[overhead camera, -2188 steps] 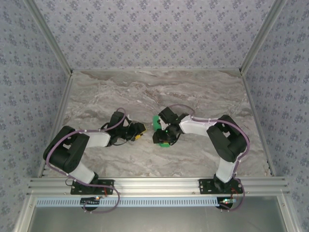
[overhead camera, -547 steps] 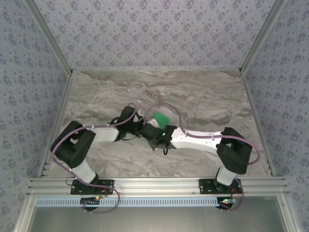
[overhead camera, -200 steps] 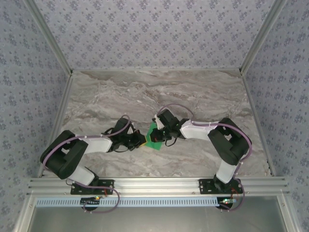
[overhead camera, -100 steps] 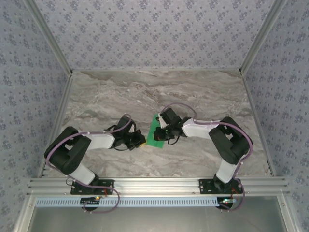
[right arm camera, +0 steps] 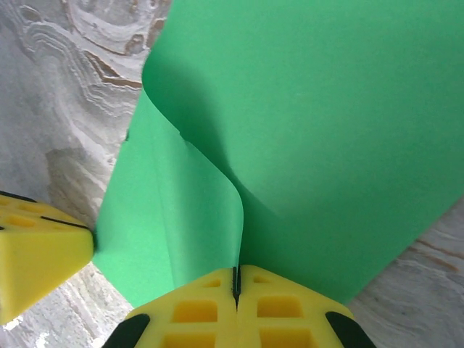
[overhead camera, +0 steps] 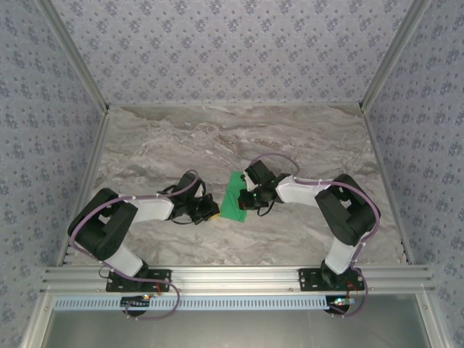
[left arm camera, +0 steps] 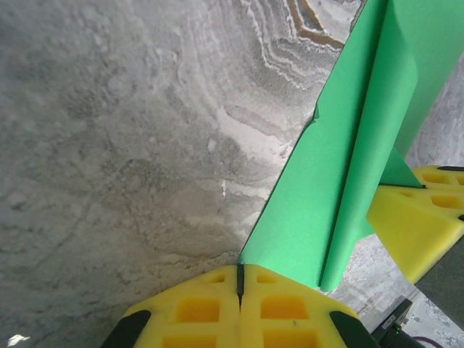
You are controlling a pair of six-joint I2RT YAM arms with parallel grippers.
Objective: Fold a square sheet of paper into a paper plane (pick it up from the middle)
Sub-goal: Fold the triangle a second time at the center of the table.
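Note:
The square sheet of paper (overhead camera: pixel 233 197), bright green and partly folded, lies between my two grippers on the marble table (overhead camera: pixel 304 138). My left gripper (overhead camera: pixel 212 211) is shut on its near left corner; in the left wrist view the paper (left arm camera: pixel 362 130) runs into the seam of the closed gripper (left arm camera: pixel 239 270). My right gripper (overhead camera: pixel 245 202) is shut on the right side of the sheet, where a curled flap of the paper (right arm camera: pixel 326 130) enters the closed gripper (right arm camera: pixel 235 272). Each wrist view also catches the other gripper's yellow fingers (left arm camera: pixel 417 221) (right arm camera: pixel 36 246).
Patterned walls with metal corner posts (overhead camera: pixel 72 58) close in the table on three sides. The arm bases sit on the rail (overhead camera: pixel 232 277) at the near edge. Bare marble lies behind and to both sides of the grippers.
My right gripper has closed on the paper, and more of the green sheet now shows between the grippers. The left gripper has shifted toward the near edge and come down.

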